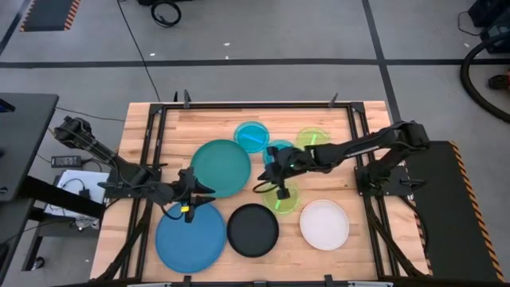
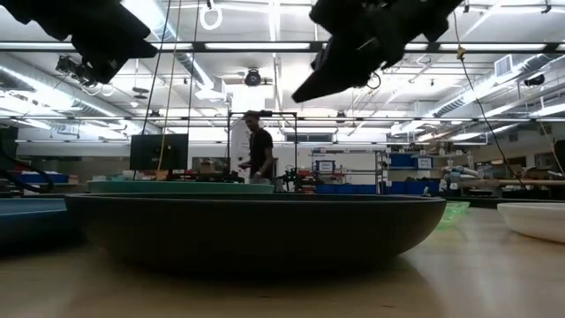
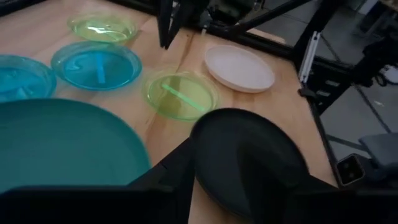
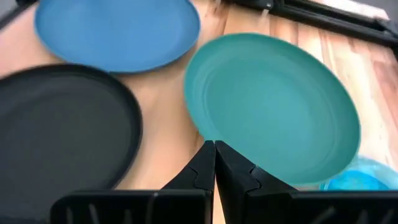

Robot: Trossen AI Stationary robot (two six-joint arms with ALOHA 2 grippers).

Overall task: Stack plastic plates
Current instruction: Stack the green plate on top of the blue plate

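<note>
1. In the centre of the high view, the teal plate (image 1: pixel 221 167) lies flat with the left gripper (image 1: pixel 194 188) over its lower-left rim, above the blue plate (image 1: pixel 190 236). The black plate (image 1: pixel 253 229) and white plate (image 1: pixel 324 224) lie along the bottom edge. From this view I cannot tell how the left fingers stand. The risk is that a gripper lowered too close to the teal rim nudges the plate sideways as it moves.

2. Right of centre in the same view, the right gripper (image 1: pixel 280 165) sits among the small plates: a cyan plate (image 1: pixel 253 136) at upper centre, a lime plate (image 1: pixel 313 140) to its right, a second lime plate (image 1: pixel 284 198) below. Another cyan one looks mostly hidden under the arm. Thin, light plates could skid if clipped.

3. Across the low view, the black plate (image 2: pixel 256 225) fills the foreground; both arms hang dark at the top edge, well above it. A person stands far behind the table.

4. At the bottom of the left wrist view, the left fingers are too cropped to judge. Teal sits lower left, black lower centre.

5. At the bottom centre of the right wrist view, the right fingers (image 4: pixel 200 167) are pressed together, empty, by the teal rim. Shut like this they cannot take a rim without parting first.
</note>
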